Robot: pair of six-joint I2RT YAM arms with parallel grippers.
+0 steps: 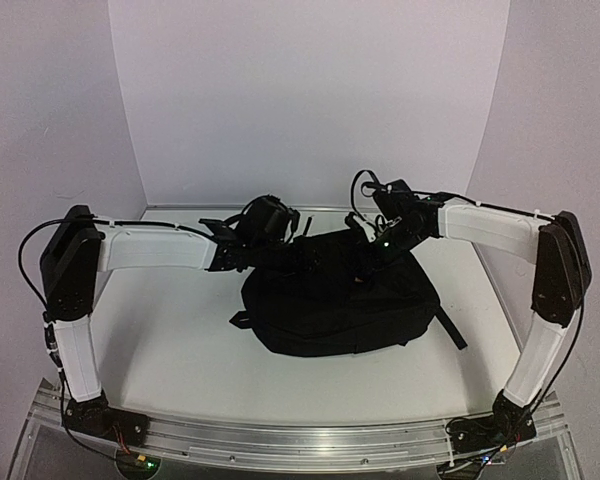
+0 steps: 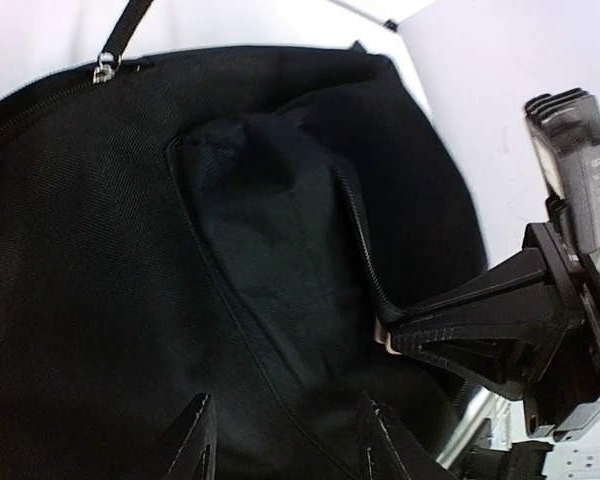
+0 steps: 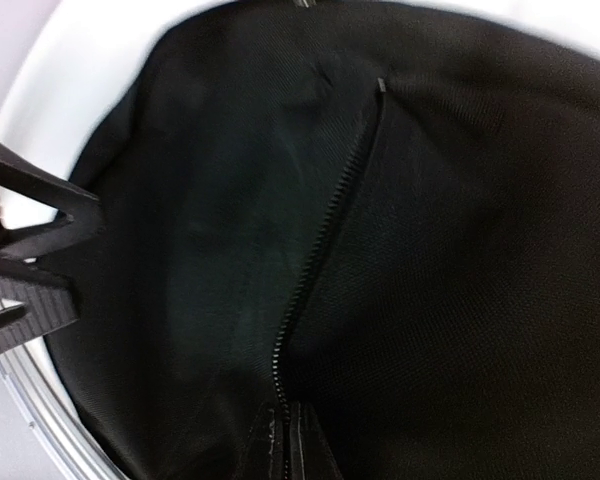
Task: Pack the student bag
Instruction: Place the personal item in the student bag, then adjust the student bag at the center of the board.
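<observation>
The student bag [image 1: 340, 300], a large black fabric backpack, lies in the middle of the white table. My right gripper [image 1: 365, 262] is at the bag's far edge, shut on the fabric beside the zip [image 3: 325, 225]; its closed fingertips [image 3: 285, 440] pinch the zip edge. It also shows in the left wrist view [image 2: 390, 335], holding the opening's lip up. My left gripper [image 1: 305, 250] hovers open over the bag's middle, its two fingers [image 2: 195, 440] spread above black fabric [image 2: 270, 230] with nothing between them. The dark inside of the opening [image 3: 220, 240] shows only a small tan thing, by my right gripper's fingertips.
A shoulder strap [image 1: 450, 330] trails off the bag's right side. A zip pull [image 2: 103, 68] and a thin strap [image 2: 130, 25] lie at the bag's edge. An aluminium rail [image 1: 300, 440] runs along the near table edge. White walls close the back and sides.
</observation>
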